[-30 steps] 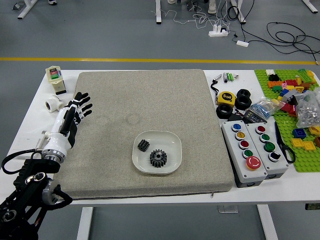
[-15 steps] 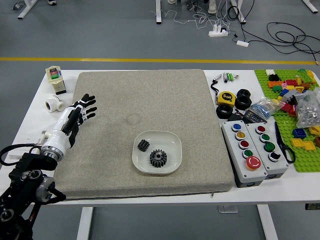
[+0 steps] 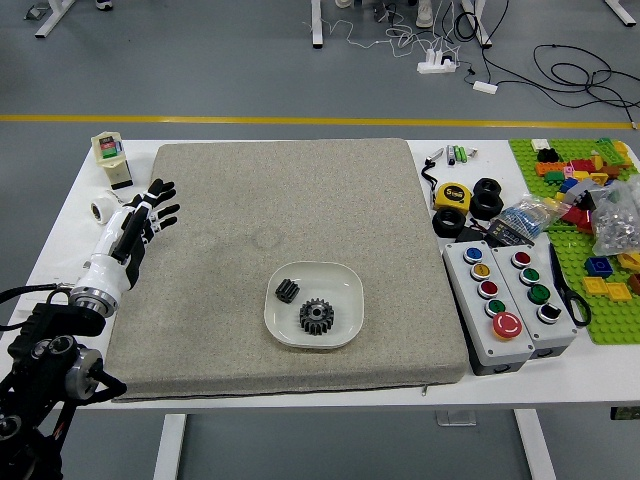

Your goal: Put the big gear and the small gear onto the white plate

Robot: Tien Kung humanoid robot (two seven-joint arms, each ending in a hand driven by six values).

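Observation:
My left hand (image 3: 158,208) is over the left edge of the grey mat, fingers spread and holding nothing, well to the upper left of the plate. The white plate (image 3: 346,320) lies on the mat near its front edge. Inside the plate are both gears: the big black gear (image 3: 317,316) near its middle, and the small black gear (image 3: 287,291) toward its upper left. The two gears lie apart. My right hand is out of view.
Left of the mat stand a white-and-black device (image 3: 112,160) and a white pipe fitting (image 3: 104,207), partly behind my hand. Right of the mat are a yellow tape measure (image 3: 453,197), black rings (image 3: 487,199), two button boxes (image 3: 487,300) and a green brick board (image 3: 612,320).
Over the last half second my left hand has shifted left, away from the plate, after dipping slightly to the right before that. Plate and gears have stayed still.

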